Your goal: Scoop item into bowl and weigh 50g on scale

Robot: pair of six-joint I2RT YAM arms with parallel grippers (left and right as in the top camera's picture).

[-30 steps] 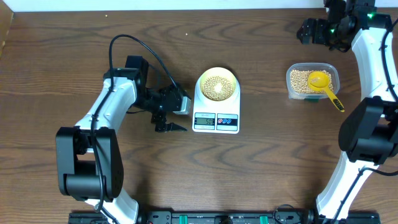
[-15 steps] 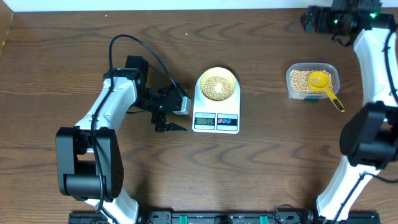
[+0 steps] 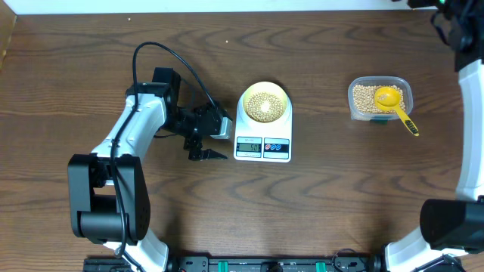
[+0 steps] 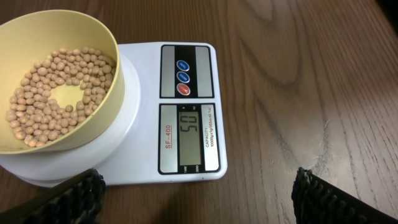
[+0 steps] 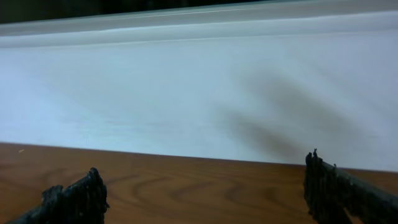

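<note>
Nearest us, our left gripper [image 4: 198,200] points at the scale [image 3: 263,143] from just to its left, its fingers [image 4: 74,199] spread wide and holding nothing. The scale's display [image 4: 188,124] reads 50. Behind the display, the bowl [image 4: 93,127] sits on the scale's platform with beans [image 4: 56,93] covering its bottom. Well off to the right on the table [image 3: 340,204], a clear tub [image 3: 352,98] holds more beans. A yellow scoop [image 3: 389,97] lies in it, its handle poking over the near right corner. Farthest, at the table's back edge, our right gripper [image 5: 205,196] faces a white wall [image 5: 186,93], fingers wide apart and empty.
</note>
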